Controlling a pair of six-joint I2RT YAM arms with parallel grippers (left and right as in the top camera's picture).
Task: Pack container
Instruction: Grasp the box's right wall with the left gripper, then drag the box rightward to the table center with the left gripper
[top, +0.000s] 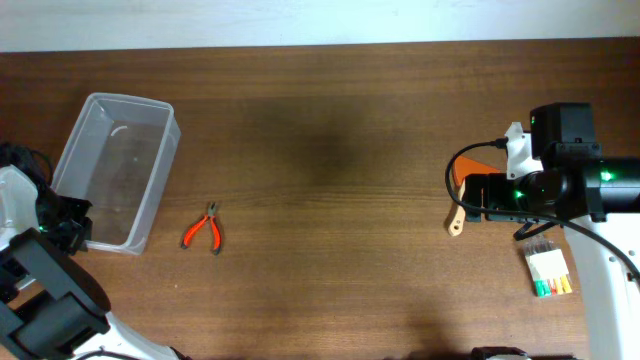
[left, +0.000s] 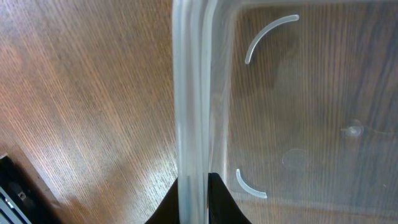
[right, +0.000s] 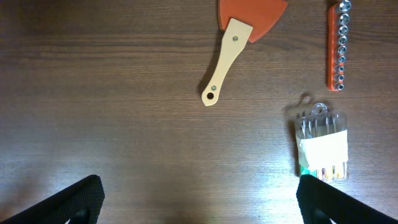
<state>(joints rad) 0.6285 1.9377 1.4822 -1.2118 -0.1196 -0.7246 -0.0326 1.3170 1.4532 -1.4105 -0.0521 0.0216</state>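
The container (top: 158, 185) is a clear plastic tub, standing empty at the far left of the table. My left gripper (top: 75, 225) is at its near left corner. In the left wrist view the two black fingers (left: 198, 199) are shut on the container's wall (left: 189, 93), one inside and one outside. Red-handled pliers (top: 203, 228) lie on the table just right of the tub. My right gripper (top: 478, 197) is open and empty (right: 199, 202), hovering over bare wood near an orange scraper (right: 239, 37).
The orange scraper with a wooden handle (top: 456, 218) lies partly under the right arm. A packet of small screwdrivers (top: 550, 272) (right: 322, 146) lies at the right. An orange socket rail (right: 337, 43) lies beyond it.
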